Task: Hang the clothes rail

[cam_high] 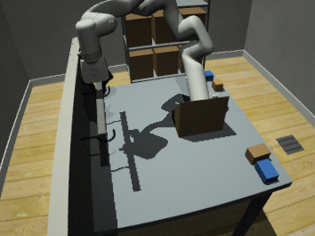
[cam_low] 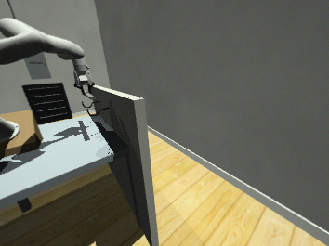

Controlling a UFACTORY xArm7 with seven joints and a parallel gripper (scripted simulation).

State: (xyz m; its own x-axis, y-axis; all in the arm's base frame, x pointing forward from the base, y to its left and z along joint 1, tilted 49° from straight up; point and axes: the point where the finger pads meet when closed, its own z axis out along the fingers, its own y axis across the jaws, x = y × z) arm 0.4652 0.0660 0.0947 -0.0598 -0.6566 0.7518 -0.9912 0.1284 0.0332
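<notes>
The clothes rail (cam_high: 102, 126) is a long grey bar that runs close along the upright wall panel (cam_high: 67, 139) at the table's left edge. My gripper (cam_high: 100, 88) is shut on the rail near its far end and holds it above the table. One dark wall hook (cam_high: 108, 136) curls out of the panel towards the rail's near end. The far hook's tip shows just beside my fingers in this view. In the exterior view my gripper (cam_low: 86, 89) sits at the panel's far top corner, with two small hooks (cam_low: 88, 106) just below it. The rail is too thin to make out there.
An open cardboard box (cam_high: 202, 115) stands mid-table around the arm's base. Small brown and blue blocks (cam_high: 262, 161) lie at the front right corner, and more blocks (cam_high: 214, 80) lie at the back right. A shelf with boxes (cam_high: 156, 45) stands behind the table.
</notes>
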